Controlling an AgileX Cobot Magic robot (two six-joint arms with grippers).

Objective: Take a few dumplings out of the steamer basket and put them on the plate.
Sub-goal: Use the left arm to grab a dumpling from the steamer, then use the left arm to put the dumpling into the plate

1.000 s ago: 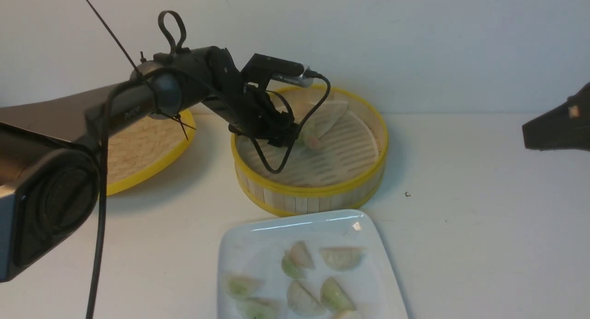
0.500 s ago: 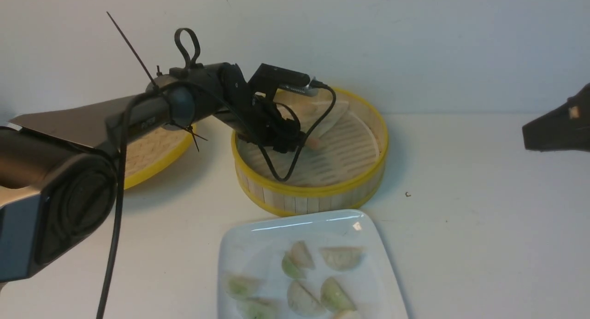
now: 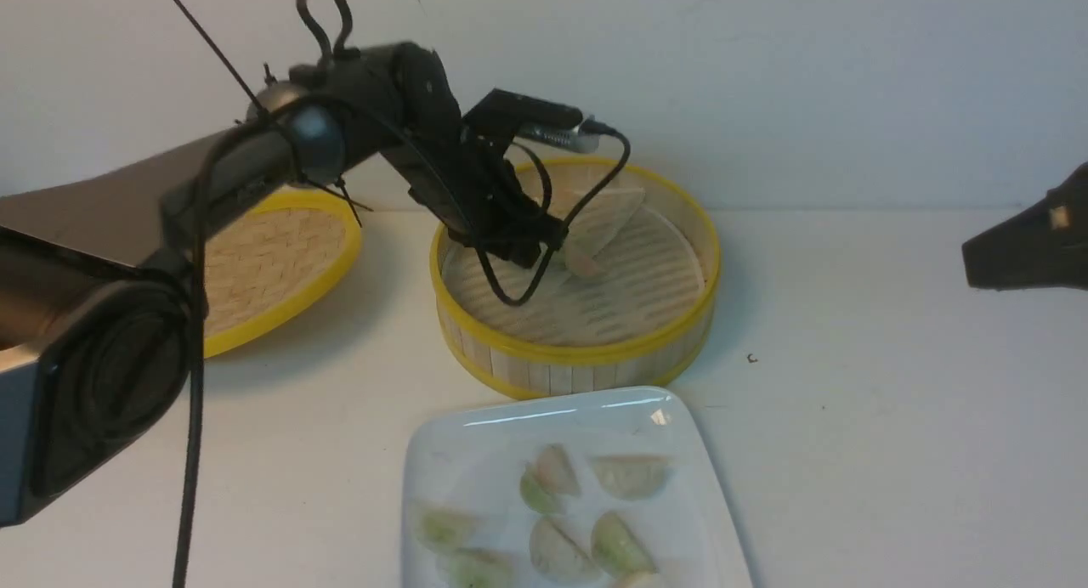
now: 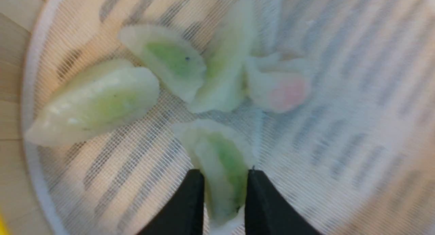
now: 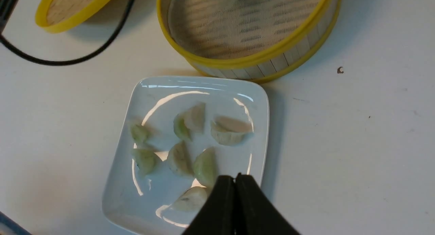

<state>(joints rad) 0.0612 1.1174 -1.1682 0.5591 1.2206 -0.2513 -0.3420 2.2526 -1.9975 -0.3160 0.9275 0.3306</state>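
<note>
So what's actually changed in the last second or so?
The left gripper dipped deeper into the steamer basket, then its wrist rose a little, and its jaws now pinch a green dumpling. The plate, the plated dumplings and the shut right gripper stayed as they were.

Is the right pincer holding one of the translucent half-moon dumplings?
No: the right pincer has its black jaws pressed together with nothing between them, off to the right of the glossy white square plate.
</note>
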